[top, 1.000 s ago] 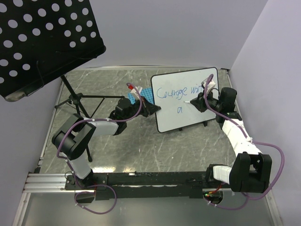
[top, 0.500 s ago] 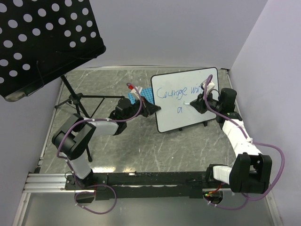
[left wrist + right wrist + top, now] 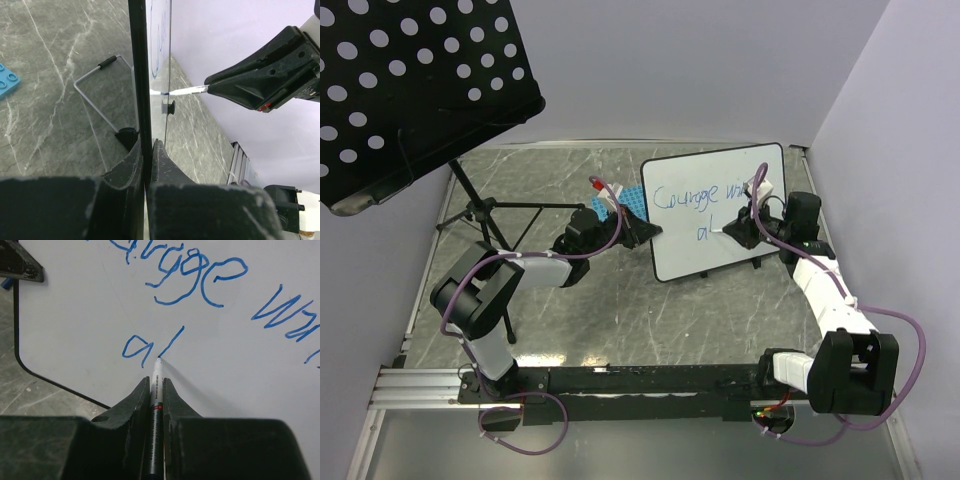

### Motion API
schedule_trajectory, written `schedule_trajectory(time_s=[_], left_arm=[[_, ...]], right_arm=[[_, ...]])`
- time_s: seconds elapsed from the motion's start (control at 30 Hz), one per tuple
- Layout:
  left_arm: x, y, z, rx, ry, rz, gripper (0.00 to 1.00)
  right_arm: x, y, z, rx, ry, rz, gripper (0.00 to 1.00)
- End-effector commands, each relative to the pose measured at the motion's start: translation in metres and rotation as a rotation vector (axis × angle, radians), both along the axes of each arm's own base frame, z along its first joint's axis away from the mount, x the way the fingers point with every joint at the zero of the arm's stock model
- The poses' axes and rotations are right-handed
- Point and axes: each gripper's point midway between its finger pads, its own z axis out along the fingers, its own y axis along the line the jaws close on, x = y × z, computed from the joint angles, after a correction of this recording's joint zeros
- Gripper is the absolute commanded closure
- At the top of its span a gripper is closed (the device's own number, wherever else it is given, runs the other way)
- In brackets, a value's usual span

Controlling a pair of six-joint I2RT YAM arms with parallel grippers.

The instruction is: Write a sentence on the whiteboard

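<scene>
Whiteboard (image 3: 720, 258) stood upright, left gripper (image 3: 147, 150) clamped shut on its edge. Right gripper (image 3: 156, 385) pinched marker (image 3: 155, 405), tip touching below the sentence (image 3: 210, 280). Risk: hard tip pressure could tilt it, breaking the stroke.

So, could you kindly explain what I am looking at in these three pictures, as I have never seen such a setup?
These are two robot arms bolted at a table's near edge. One picture looks down from above and behind them; the other two come from a camera on each wrist. The left end effector is clamped on the edge of a propped-up whiteboard, apparently steadying it. The right end effector grips a marker, its tip on the board, writing a blue sentence: "Courage", a partly hidden word, and "al" beneath. Also on the table are a black music stand and a small blue rack beside the board.
</scene>
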Motion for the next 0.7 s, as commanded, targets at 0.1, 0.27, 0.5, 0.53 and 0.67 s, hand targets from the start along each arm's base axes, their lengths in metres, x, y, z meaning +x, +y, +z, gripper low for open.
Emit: schedule_trajectory(time_s=[0.1,0.27,0.5,0.53,0.67], left_arm=[[-0.010,-0.006,0.009,0.014,-0.099,-0.058,0.99],[-0.011,-0.005,0.009,0.015,-0.098,-0.058,0.99],[-0.011,-0.006,0.010,0.014,-0.101,-0.060,0.99],[-0.011,-0.006,0.010,0.014,-0.101,-0.060,0.99],[-0.011,-0.006,0.009,0.014,-0.099,-0.061,0.99]], right_arm=[[-0.008,-0.003,0.003,-0.033,-0.026,0.008,1.00],[-0.001,-0.011,0.018,-0.030,-0.065,-0.039,1.00],[0.008,-0.012,0.041,-0.003,-0.116,-0.054,1.00],[0.011,-0.013,0.039,0.000,-0.109,-0.060,1.00],[0.017,-0.014,0.034,0.001,-0.098,-0.069,1.00]])
